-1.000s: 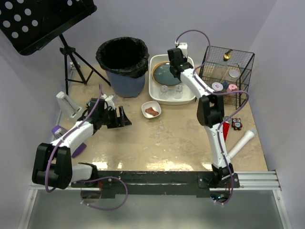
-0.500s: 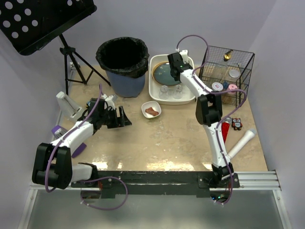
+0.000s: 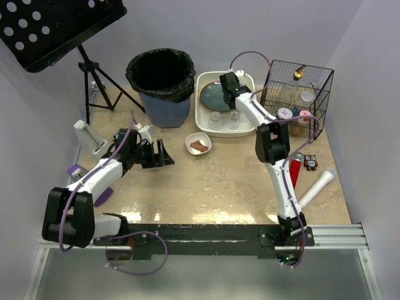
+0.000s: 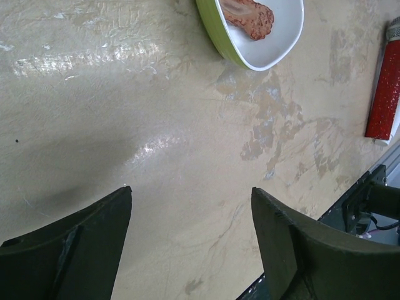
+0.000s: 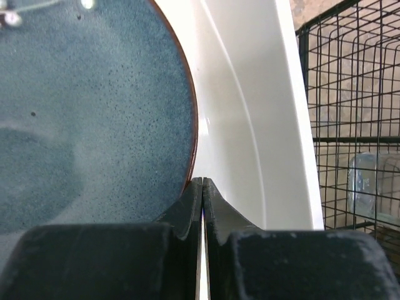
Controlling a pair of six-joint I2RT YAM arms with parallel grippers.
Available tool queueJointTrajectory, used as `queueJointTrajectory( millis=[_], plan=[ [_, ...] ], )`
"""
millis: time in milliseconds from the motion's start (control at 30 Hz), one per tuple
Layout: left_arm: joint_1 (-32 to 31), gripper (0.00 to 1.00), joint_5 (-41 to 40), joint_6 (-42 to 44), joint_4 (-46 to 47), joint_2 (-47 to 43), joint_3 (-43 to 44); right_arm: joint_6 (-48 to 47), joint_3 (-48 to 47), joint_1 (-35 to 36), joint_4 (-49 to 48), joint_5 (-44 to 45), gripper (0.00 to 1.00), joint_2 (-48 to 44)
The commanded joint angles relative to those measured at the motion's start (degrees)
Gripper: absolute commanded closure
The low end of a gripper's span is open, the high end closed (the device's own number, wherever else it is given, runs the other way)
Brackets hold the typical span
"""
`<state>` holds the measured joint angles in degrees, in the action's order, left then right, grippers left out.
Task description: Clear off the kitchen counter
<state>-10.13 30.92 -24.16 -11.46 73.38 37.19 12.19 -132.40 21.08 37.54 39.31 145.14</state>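
The kitchen counter [image 3: 219,181] is beige and mottled. My left gripper [image 3: 164,155] hovers over bare counter [image 4: 187,156], open [image 4: 190,194], with nothing between its fingers. A small white-and-green bowl [image 3: 199,144] holding a reddish scrap lies a little to its right, at the top of the left wrist view [image 4: 281,37]. My right gripper [image 3: 229,87] reaches into the white tub [image 3: 203,122] at the back. It is shut [image 5: 202,181] and holds nothing, its tips right at the rim of the blue plate [image 5: 94,112] that lies in the tub [image 5: 250,125].
Two upturned glasses [image 3: 224,119] stand in the tub beside the plate [image 3: 212,97]. A black-lined bin [image 3: 161,84] is left of it, a wire basket [image 3: 300,94] right. A red glitter tube [image 3: 295,170], a white tube [image 3: 317,186] and an owl figure [image 3: 310,162] lie at right.
My right gripper has shifted down and slightly toward the near side over the tub, staying shut. The left arm has not moved.
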Motion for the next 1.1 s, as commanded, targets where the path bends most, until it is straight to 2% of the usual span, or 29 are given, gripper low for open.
queueJointTrajectory(
  millis=[0,300,567,700,800,967,1067],
  plan=[
    [0.5,0.14,2.3,1.8,2.0,-1.0,0.3,0.9,0.6,-0.1,-5.5,-3.1,0.99,-1.3],
    [0.5,0.11,1.7,1.8,1.9,-1.0,0.3,1.2,1.9,-0.2,-6.2,-0.7,0.99,-3.6],
    [0.4,0.11,0.5,0.7,3.3,-1.8,0.2,0.2,5.7,0.0,-11.6,-0.7,0.99,-15.5],
    [-0.3,0.11,-1.7,-0.3,4.7,-3.2,0.3,-0.6,8.1,0.6,-15.9,-7.6,0.99,-22.5],
    [-3.3,0.11,-6.6,-1.8,5.3,-4.4,1.3,-0.5,14.1,1.1,-20.7,-14.1,0.98,-30.4],
    [-10.4,0.06,-18.9,-6.9,8.0,-5.1,2.6,2.7,28.8,1.2,-30.8,-27.6,0.87,-43.8],
    [-12.2,0.0,-23.3,-12.5,14.4,-5.2,0.3,6.2,36.0,1.8,-34.1,-34.3,0.75,-50.1]
  ],
)
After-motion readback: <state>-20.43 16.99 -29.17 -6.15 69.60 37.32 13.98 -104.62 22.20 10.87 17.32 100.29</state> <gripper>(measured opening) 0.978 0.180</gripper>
